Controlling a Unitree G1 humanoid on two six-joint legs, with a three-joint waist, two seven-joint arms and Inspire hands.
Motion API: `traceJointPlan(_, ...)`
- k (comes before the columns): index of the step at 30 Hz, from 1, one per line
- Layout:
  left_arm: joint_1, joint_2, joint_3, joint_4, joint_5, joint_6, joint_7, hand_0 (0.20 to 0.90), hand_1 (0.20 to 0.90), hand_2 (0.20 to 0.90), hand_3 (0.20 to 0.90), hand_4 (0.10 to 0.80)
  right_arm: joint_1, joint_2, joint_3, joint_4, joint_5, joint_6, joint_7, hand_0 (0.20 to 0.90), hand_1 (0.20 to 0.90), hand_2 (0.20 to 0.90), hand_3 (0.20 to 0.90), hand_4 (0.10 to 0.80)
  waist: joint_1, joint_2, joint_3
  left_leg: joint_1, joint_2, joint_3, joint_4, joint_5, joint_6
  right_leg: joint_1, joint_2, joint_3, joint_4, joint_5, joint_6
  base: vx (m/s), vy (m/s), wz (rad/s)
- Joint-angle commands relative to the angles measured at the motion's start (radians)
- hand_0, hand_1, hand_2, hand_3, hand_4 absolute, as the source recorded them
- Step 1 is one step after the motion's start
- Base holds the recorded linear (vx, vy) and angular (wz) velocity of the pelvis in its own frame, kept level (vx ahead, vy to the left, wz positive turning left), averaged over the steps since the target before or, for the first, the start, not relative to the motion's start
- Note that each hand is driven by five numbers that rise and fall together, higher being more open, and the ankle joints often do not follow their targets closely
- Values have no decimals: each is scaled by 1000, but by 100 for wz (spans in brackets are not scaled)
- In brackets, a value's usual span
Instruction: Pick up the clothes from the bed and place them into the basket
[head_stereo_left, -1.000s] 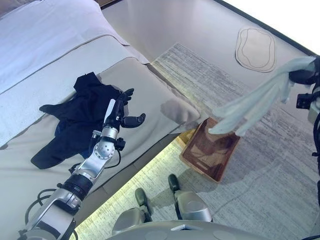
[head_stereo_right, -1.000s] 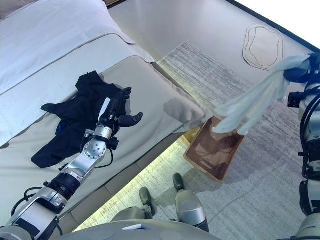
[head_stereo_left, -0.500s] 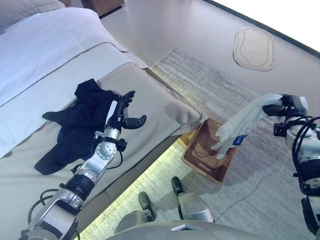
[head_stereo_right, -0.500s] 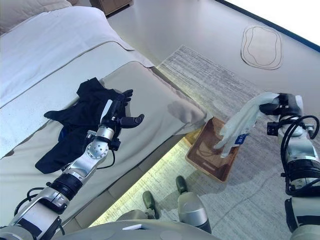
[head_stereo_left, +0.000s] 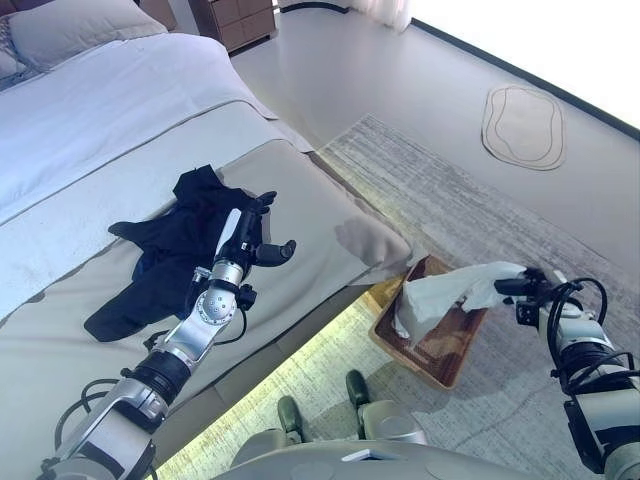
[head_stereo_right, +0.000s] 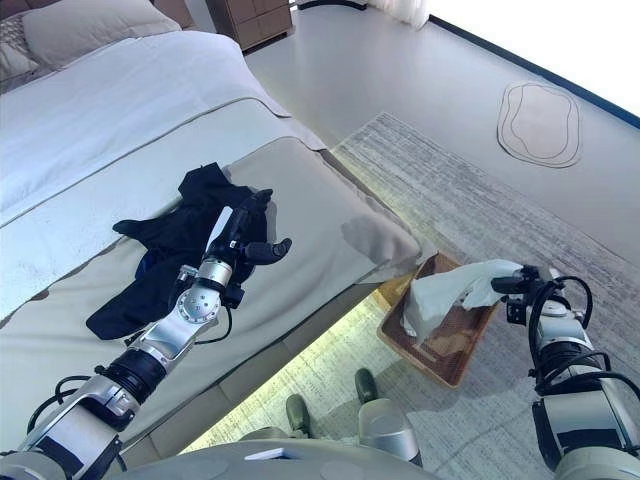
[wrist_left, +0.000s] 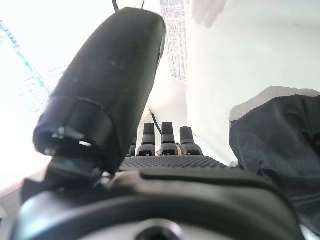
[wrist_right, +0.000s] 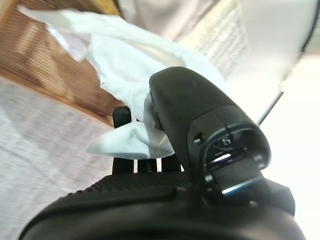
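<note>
A dark navy garment (head_stereo_left: 170, 245) lies crumpled on the beige bed cover (head_stereo_left: 320, 215). My left hand (head_stereo_left: 243, 240) rests open at the garment's right edge, fingers straight; the garment shows beside the fingers in the left wrist view (wrist_left: 280, 140). My right hand (head_stereo_left: 520, 287) is shut on a white garment (head_stereo_left: 440, 295), which hangs from it down into the brown wicker basket (head_stereo_left: 445, 355) on the rug beside the bed. In the right wrist view the white cloth (wrist_right: 145, 60) is pinched between thumb and fingers above the basket (wrist_right: 45, 65).
The bed carries a white sheet (head_stereo_left: 110, 110) and pillows (head_stereo_left: 80, 20) at the far end. A grey rug (head_stereo_left: 480, 220) lies under the basket. A small oval mat (head_stereo_left: 525, 125) is on the floor far right. A wooden dresser (head_stereo_left: 240, 18) stands at the back.
My right hand has come down from high at the right to just over the basket, lowering the white garment into it. The camera has shifted. The left hand has stayed by the dark garment.
</note>
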Motion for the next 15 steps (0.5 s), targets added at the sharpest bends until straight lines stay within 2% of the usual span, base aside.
traceJointPlan(1, -102, 8, -17, -10, 9, -67, 15, 900, 900, 900, 900, 800, -77, -48, 4, 33, -8, -126, -37, 535, 535, 535, 475, 375, 36, 8, -72, 18, -22, -31, 6, -89, 14, -20, 12, -34, 16, 20, 33, -2, -21, 4)
traceJointPlan(2, -101, 8, -20, -12, 8, -66, 16, 900, 900, 900, 900, 800, -72, -39, 5, 39, -10, -132, -51, 759, 759, 759, 735, 635, 38, 11, -70, 17, -22, -33, 6, -89, 14, -20, 10, -36, 15, 21, 34, 4, -19, 4)
traceJointPlan(4, -98, 10, -24, -11, 4, -69, 14, 900, 900, 900, 900, 800, -63, -24, 1, 43, -13, -135, -72, 900, 900, 900, 900, 800, 40, 13, -69, 17, -24, -35, 6, -91, 16, -19, 8, -38, 13, 22, 34, 15, -17, 7)
traceJointPlan(15, -76, 16, -27, -31, 9, -76, 10, 900, 900, 900, 900, 800, -16, -5, -1, 21, -59, -159, -81, 900, 900, 900, 900, 800, 39, 17, -65, 9, -26, -30, 6, -89, 22, -28, 8, -31, 8, 30, 39, 5, -2, 1)
